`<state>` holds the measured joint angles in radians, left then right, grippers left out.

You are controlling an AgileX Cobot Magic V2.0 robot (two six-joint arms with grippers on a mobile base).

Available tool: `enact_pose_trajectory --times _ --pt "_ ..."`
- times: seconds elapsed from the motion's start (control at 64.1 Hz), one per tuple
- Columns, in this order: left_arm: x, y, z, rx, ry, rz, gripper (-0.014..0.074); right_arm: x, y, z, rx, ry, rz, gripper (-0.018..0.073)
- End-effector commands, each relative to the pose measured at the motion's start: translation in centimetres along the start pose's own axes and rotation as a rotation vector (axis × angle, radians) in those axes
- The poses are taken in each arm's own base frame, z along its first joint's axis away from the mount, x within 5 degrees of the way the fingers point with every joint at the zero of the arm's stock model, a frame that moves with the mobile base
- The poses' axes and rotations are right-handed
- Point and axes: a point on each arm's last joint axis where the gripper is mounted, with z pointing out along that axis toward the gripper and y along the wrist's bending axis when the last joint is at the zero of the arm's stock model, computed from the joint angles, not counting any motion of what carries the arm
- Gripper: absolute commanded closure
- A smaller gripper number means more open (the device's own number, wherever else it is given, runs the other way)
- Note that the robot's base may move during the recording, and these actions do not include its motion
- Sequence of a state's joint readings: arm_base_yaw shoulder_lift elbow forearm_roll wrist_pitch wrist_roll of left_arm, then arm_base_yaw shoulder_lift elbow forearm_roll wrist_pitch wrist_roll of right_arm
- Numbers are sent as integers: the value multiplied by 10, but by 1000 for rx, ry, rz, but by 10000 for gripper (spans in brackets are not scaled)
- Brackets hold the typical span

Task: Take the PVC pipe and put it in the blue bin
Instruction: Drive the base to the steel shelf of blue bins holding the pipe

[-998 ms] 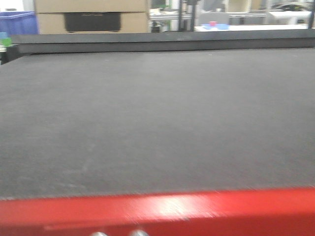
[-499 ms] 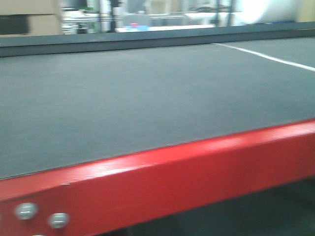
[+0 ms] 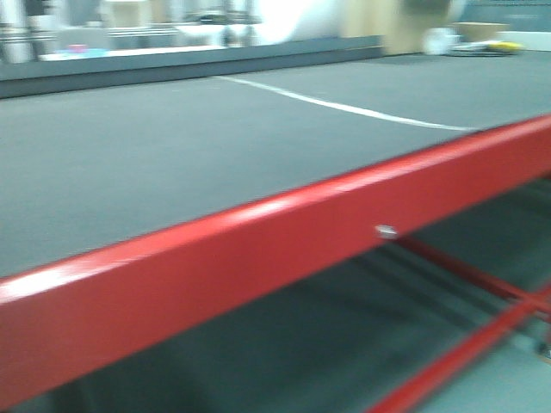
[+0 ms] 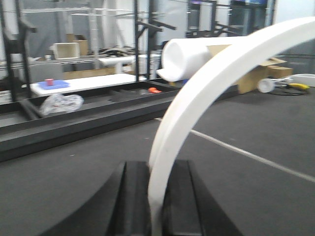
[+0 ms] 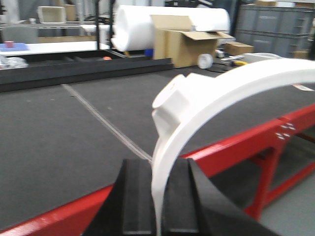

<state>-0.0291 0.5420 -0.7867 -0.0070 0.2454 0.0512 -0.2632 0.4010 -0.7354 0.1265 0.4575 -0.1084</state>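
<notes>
Looking down the right wrist and finding the right gripper (image 5: 156, 167) clenched on the PVC pipe (image 5: 221, 96), black fingers (image 5: 135, 196) touching either side of its white arc, with a round stub near the inner end, all held up above the red table rail (image 5: 231, 142) and the dark mat (image 5: 49, 137). Over on the left wrist, catching the left gripper (image 4: 156, 169) apparently pinched on a second white curved strip (image 4: 221, 61), raised over the mat with a white line (image 4: 236, 150) behind. Out front, badly blurred, picking up only the rail slanting across, mat above, red crossbars (image 3: 473, 271) below.
</notes>
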Motion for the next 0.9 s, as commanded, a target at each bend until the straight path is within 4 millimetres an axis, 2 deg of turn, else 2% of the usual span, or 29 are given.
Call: enact_pose_trajectory --times 0.0,0.889 --pt "-4 -1 -2 6 -38 -8 707 -5 0 -3 4 -33 -7 727" --pt "-5 -1 -2 6 -40 -8 707 -5 0 -3 4 -33 -7 727"
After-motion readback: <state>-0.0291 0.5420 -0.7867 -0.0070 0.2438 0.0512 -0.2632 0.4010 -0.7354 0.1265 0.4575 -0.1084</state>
